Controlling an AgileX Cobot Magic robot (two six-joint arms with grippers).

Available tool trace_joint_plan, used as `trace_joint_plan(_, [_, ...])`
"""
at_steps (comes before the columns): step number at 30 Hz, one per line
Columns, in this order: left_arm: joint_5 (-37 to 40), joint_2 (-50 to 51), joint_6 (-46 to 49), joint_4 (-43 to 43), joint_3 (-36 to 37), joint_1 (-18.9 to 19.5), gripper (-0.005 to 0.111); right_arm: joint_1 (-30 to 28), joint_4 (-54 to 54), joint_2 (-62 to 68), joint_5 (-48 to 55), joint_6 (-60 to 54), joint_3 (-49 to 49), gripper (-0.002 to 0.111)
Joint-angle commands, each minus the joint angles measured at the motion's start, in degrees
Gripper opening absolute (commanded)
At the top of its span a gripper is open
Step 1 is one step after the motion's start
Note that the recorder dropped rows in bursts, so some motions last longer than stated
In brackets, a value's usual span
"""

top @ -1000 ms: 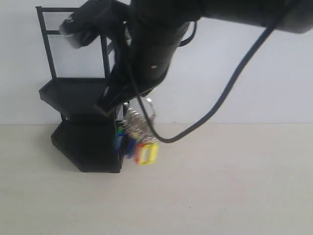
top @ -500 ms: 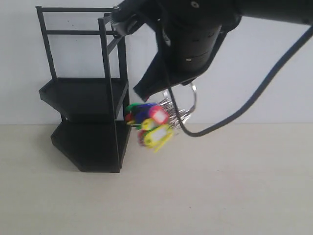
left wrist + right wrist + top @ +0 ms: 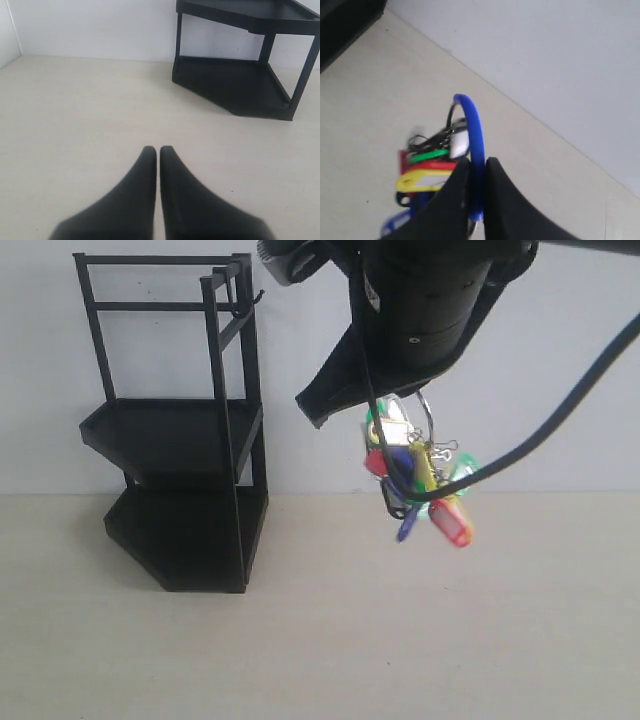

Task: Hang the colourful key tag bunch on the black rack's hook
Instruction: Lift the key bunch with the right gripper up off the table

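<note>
A pale, matte table (image 3: pixel 500 640) meets a plain white wall (image 3: pixel 560 390). In the exterior view the rack (image 3: pixel 170 435) stands on the table at 9 o'clock. It is a tall black metal frame with two angular solid shelves, one above the other, and thin square bars forming an open box on top. The right arm (image 3: pixel 430 300), a thick glossy black cylinder, comes in from 12 o'clock. A black cable (image 3: pixel 560 410) sags from 2 o'clock towards its underside. The bunch (image 3: pixel 420 475) hangs in the air at 6 o'clock below that arm, well apart from the rack and out at its 3 o'clock side, clear of the table. Its long axis runs roughly 12 to 6, leaning a little towards 5, where a red tag is lowest. The tags are small smooth plastic ones in green, red, yellow and blue, on thin wire rings, slightly blurred. The left gripper (image 3: pixel 158 152) has two tapered black fingers pressed together with nothing between them, low over bare table and facing the rack's lower shelf. The right gripper (image 3: pixel 477 167) pinches the bunch's blue loop (image 3: pixel 472 125), a smooth arc rising past the fingertips. The hook (image 3: pixel 256 298), tiny and upturned, juts towards 3 o'clock from the rack's top corner post and is bare.
</note>
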Motion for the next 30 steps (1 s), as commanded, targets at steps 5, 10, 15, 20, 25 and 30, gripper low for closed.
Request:
trace_joint_plan(5, [-0.5,0.2,0.0,-0.4,-0.1,0.2,0.004,0.0,-2.4,-0.7,-2.3,3.3,-0.2,0.0])
trace_joint_plan(10, [-0.5,0.2,0.0,-0.4,-0.1,0.2,0.004,0.0,-2.2,-0.7,-3.3,2.8,-0.2,0.0])
trace_joint_plan(15, [-0.5,0.2,0.0,-0.4,-0.1,0.2,0.004,0.0,-2.3,-0.7,-3.5,2.8,-0.2,0.0])
trace_joint_plan(20, [-0.5,0.2,0.0,-0.4,-0.1,0.2,0.004,0.0,-2.8,-1.9,-2.7,3.9,-0.2,0.0])
trace_joint_plan(25, [-0.5,0.2,0.0,-0.4,-0.1,0.2,0.004,0.0,-3.8,-7.0,-5.9,5.2,3.6,0.0])
trace_joint_plan(30, [-0.5,0.2,0.0,-0.4,-0.1,0.2,0.004,0.0,-13.7,-17.0,-18.8,21.6,18.5,0.0])
